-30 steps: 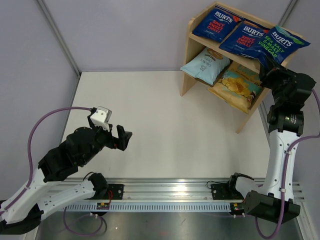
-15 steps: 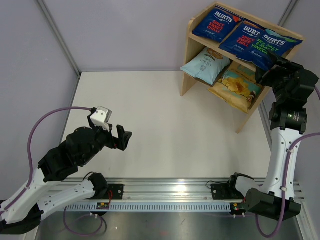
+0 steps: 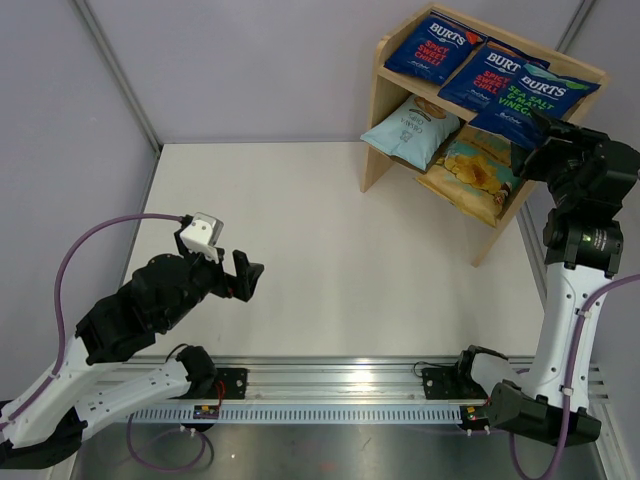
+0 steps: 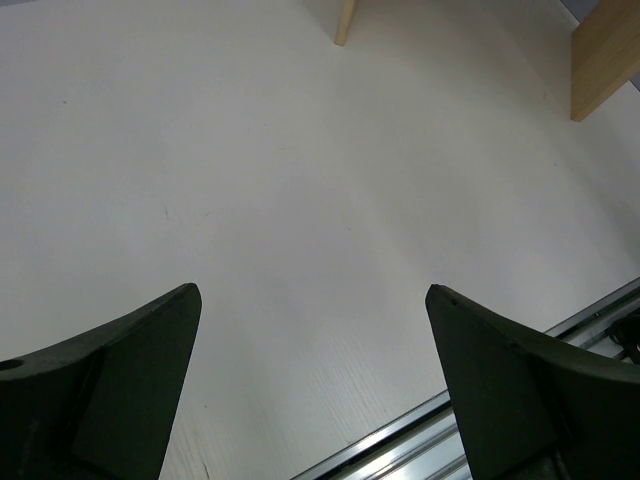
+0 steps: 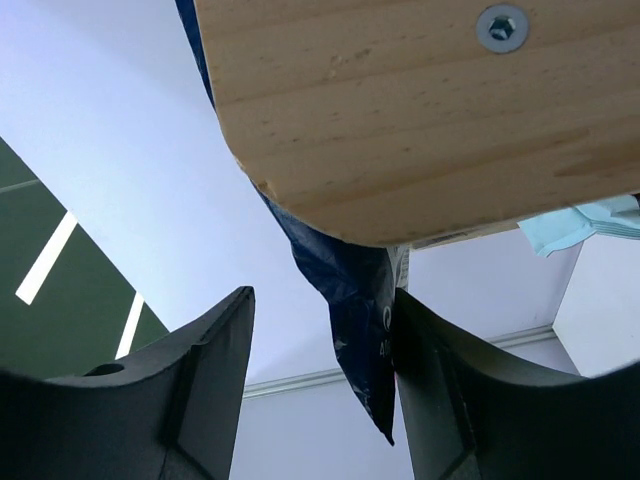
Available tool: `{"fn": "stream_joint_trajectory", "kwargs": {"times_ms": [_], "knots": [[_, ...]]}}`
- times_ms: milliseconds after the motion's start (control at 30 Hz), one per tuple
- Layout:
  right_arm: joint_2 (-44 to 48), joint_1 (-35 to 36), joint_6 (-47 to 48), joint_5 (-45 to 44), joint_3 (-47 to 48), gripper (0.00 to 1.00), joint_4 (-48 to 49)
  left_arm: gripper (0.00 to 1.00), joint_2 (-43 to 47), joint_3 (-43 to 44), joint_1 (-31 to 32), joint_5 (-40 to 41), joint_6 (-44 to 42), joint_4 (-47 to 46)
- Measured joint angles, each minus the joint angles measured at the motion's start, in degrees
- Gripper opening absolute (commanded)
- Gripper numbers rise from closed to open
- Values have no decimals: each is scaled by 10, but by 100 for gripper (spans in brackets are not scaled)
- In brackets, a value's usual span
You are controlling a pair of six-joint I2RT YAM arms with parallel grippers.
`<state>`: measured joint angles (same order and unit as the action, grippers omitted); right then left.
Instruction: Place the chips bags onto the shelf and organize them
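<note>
Pale wood frames the scene from above: the shelf [image 3: 375, 120] stands at one o'clock on the white counter [image 3: 340, 250], two red-lettered bags [image 3: 432, 48] and a green-lettered bag [image 3: 535, 98] abreast on its top tier, the last overlapping its neighbour and overhanging the three o'clock end. A pale-blue bag [image 3: 410, 128] and a yellow-and-teal bag [image 3: 470, 172] lie on the lower tier. The right pincer [image 3: 528, 132] sits just below the green-lettered bag; the left pincer [image 3: 245, 275] hangs at eight o'clock, well apart from the shelf. The left wrist camera shows the left pincer [image 4: 310, 292] spread wide over bare counter [image 4: 300, 150], holding nothing. From the right wrist, the right pincer [image 5: 322, 298] is parted beneath the shelf's panel [image 5: 420, 110], the bag's dark-blue edge [image 5: 355, 290] hanging between the jaws against one finger, unclamped. Such a bag is likely light, puffy, slick and crushable, best taken by its flat sealed edge.
</note>
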<state>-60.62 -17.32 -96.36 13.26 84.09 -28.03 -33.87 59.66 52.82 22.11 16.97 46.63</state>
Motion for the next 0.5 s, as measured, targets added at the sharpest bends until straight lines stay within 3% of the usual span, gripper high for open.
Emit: {"fn": "stream_joint_trajectory", "kwargs": {"times_ms": [200,500], "knots": [[19,0,2,4,-21,34,-1,99,0,0,0,0,0,0],[24,0,-32,-13,-34,17,20,99,0,0,0,0,0,1]]}}
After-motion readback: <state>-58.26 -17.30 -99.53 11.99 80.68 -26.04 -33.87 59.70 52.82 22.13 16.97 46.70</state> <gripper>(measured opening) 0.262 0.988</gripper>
